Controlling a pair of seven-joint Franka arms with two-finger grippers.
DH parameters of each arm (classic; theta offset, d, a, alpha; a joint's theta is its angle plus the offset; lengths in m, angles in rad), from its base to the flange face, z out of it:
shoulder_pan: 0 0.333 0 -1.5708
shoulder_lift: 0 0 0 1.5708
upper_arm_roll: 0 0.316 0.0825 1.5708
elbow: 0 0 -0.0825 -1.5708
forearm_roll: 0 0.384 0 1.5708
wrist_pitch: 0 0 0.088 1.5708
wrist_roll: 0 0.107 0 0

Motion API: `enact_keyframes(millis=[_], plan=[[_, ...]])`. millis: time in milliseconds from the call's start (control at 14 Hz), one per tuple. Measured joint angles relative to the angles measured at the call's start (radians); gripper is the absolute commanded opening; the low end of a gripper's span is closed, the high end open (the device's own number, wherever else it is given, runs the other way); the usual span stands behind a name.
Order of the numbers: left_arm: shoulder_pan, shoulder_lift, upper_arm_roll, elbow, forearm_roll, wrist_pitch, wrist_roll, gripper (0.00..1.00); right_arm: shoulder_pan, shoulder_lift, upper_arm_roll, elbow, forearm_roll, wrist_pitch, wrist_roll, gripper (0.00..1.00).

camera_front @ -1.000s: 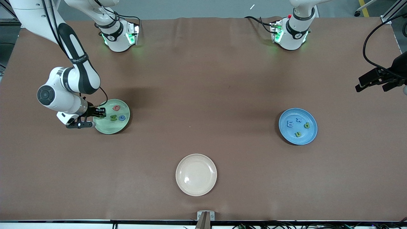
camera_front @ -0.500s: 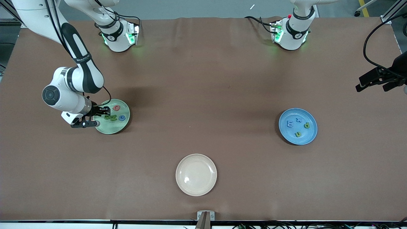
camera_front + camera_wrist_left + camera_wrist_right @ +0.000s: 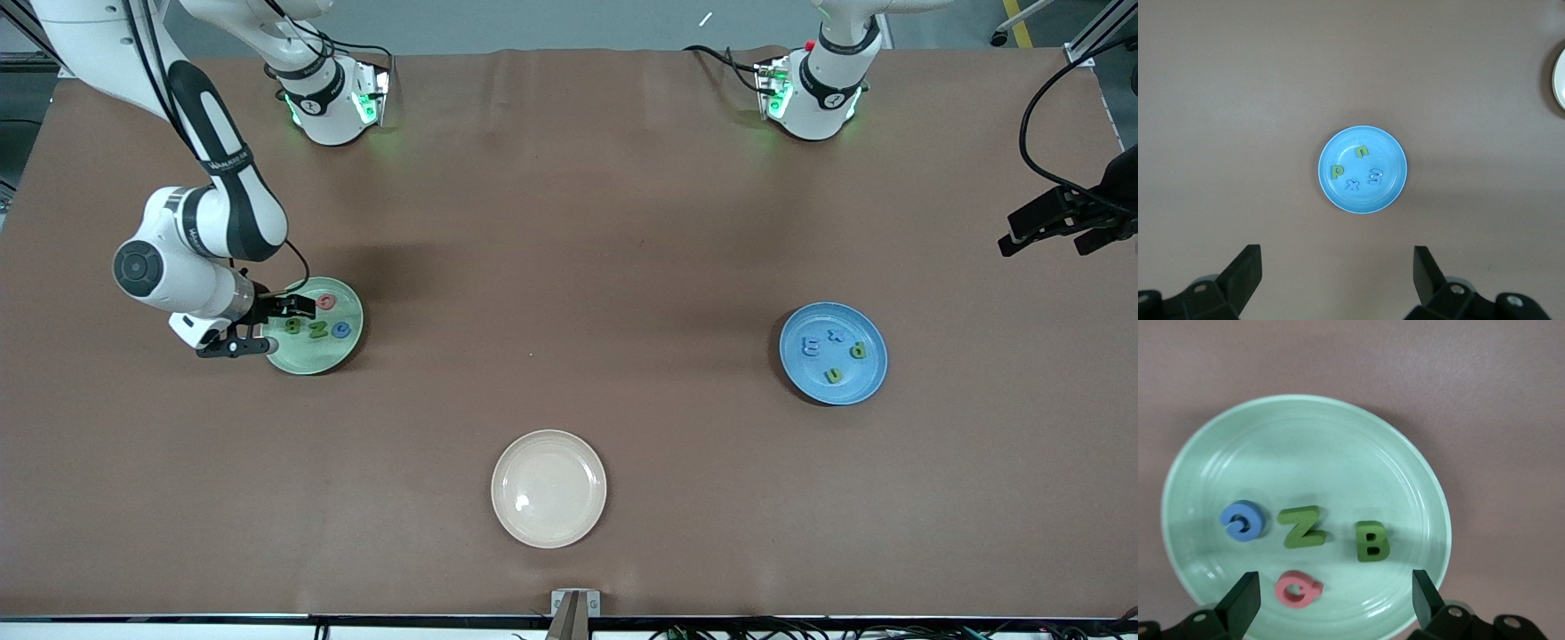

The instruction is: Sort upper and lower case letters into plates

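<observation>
The right gripper [image 3: 260,327], at the left of the front view, hangs low over the rim of the pale mint green round plate [image 3: 342,356], its black fingers spread apart and holding nothing. In that plate lie the chunky green B [image 3: 1372,541], green Z [image 3: 1302,527], blue G [image 3: 1242,520] and red Q [image 3: 1298,589].

The left gripper [image 3: 1058,231] waits at the right edge of the front view, fingers apart and empty, with the medium blue round plate [image 3: 1395,190] below its camera; it holds the green p [image 3: 1337,172], green u [image 3: 1363,153], blue x [image 3: 1353,184] and blue m [image 3: 1374,177].

All eight letters look sorted (only retreat seems left).

The cream-white round plate [image 3: 587,524] sits bottom centre on the brown cloth-covered table [image 3: 569,222]; grey floor shows along the top.
</observation>
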Motion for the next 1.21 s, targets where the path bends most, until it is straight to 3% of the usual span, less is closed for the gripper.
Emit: enact_keyframes(millis=[357, 643, 1214], plan=[[-0.007, -0.002, -0.002, 0.004, 0.020, 0.000, 0.000, 1.00, 0.000, -0.112, -0.001, 0.204, -0.004, -0.360, 0.037, 1.00], [-0.013, -0.018, -0.027, 0.006, 0.022, 0.000, 0.001, 1.00, -0.009, -0.145, -0.010, 0.401, -0.081, -0.593, 0.045, 1.00], [-0.011, -0.024, -0.028, 0.006, 0.024, 0.000, 0.001, 1.00, -0.048, -0.144, -0.017, 0.627, -0.105, -0.754, 0.045, 1.00]])
